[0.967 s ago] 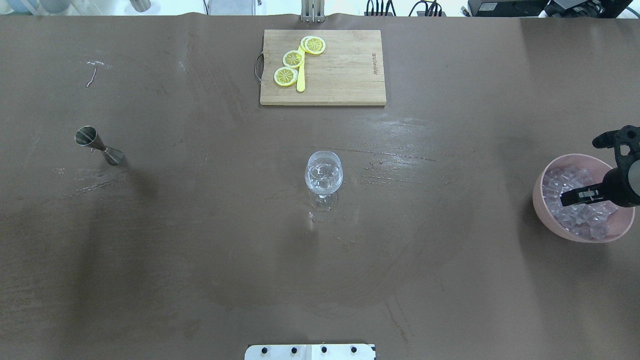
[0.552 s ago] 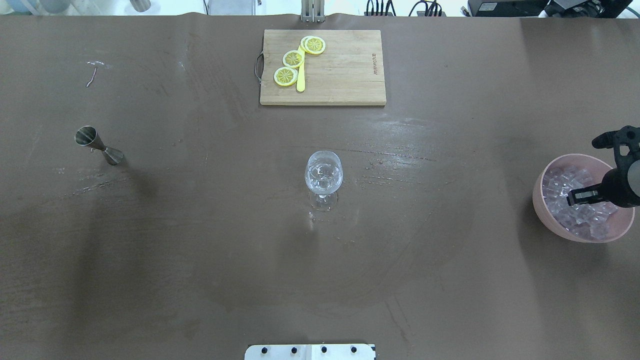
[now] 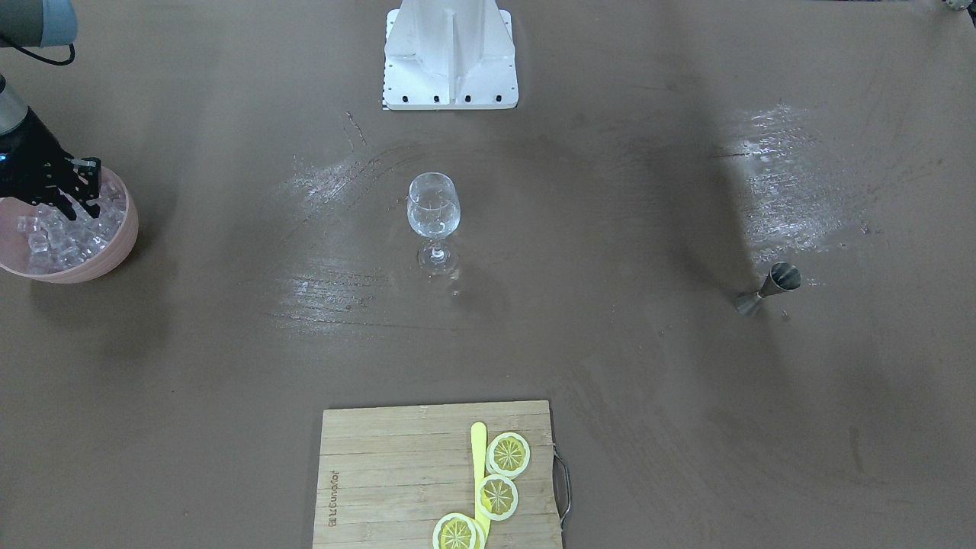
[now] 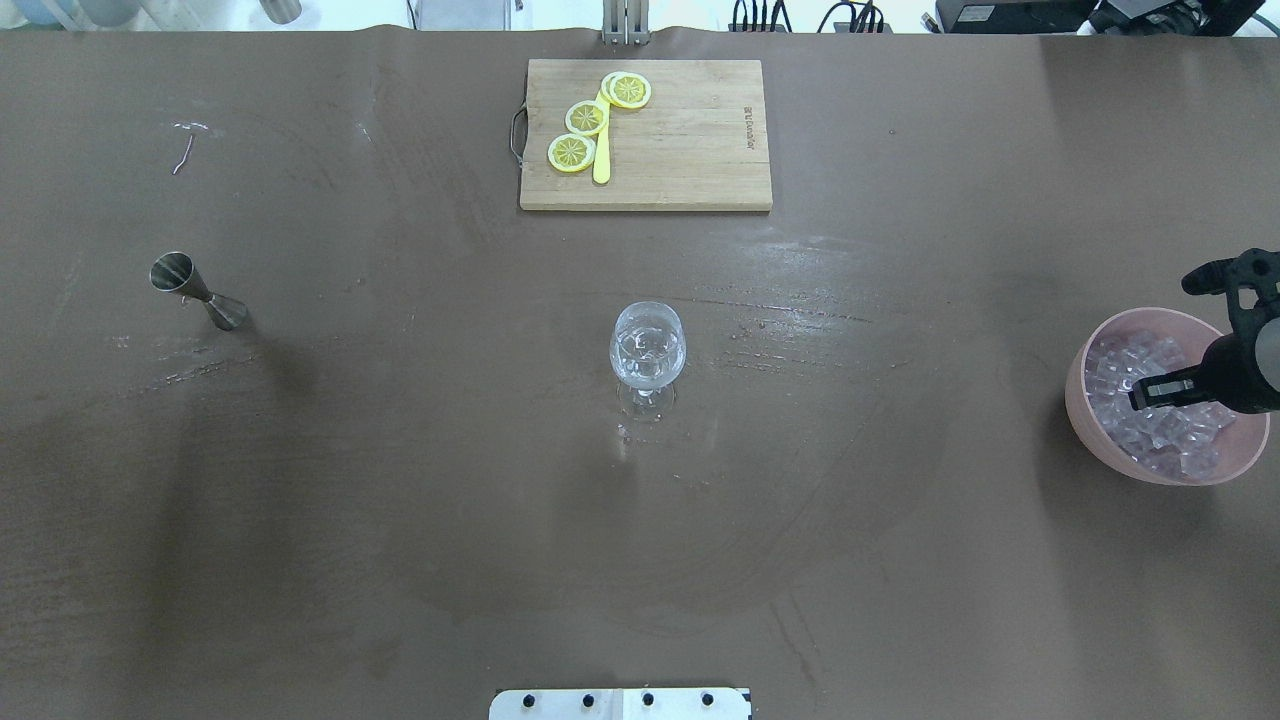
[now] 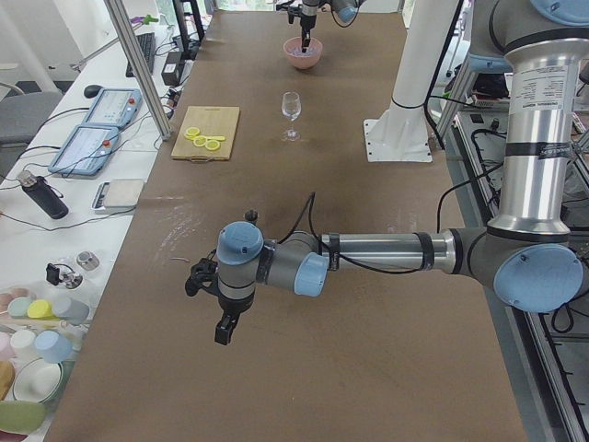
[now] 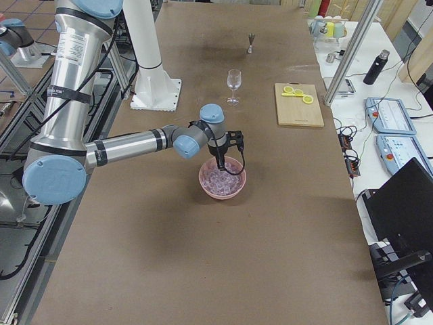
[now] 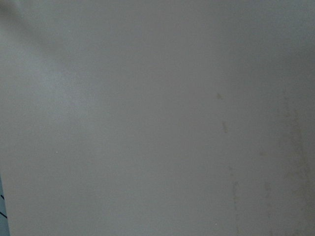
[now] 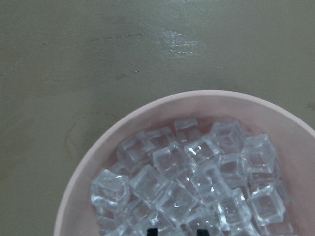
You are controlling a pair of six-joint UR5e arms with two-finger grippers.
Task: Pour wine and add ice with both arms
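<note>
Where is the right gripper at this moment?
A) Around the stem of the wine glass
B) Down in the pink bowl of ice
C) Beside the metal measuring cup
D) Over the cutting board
B: the right gripper points down inside the pink bowl, its fingertips among the ice, far from the wine glass.

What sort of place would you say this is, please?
Likely a robotics lab staged as a bar: robot arms at a brown table, teach pendants alongside, plus a wine glass and ice bowl.
</note>
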